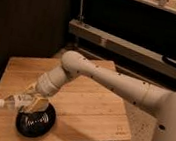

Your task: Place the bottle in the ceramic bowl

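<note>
Camera view: gripper [29, 101] holds the bottle [9, 102] just above the ceramic bowl [46, 125].

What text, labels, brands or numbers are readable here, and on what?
Nothing legible anywhere.
Label on the bottle, held in the gripper above the ceramic bowl's rim: too blurred to read.
Small dark mark near the table's front right corner: unreadable.

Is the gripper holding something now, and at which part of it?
Yes. The gripper holds the bottle by its body; the capped end sticks out free, past the ceramic bowl's rim.
</note>
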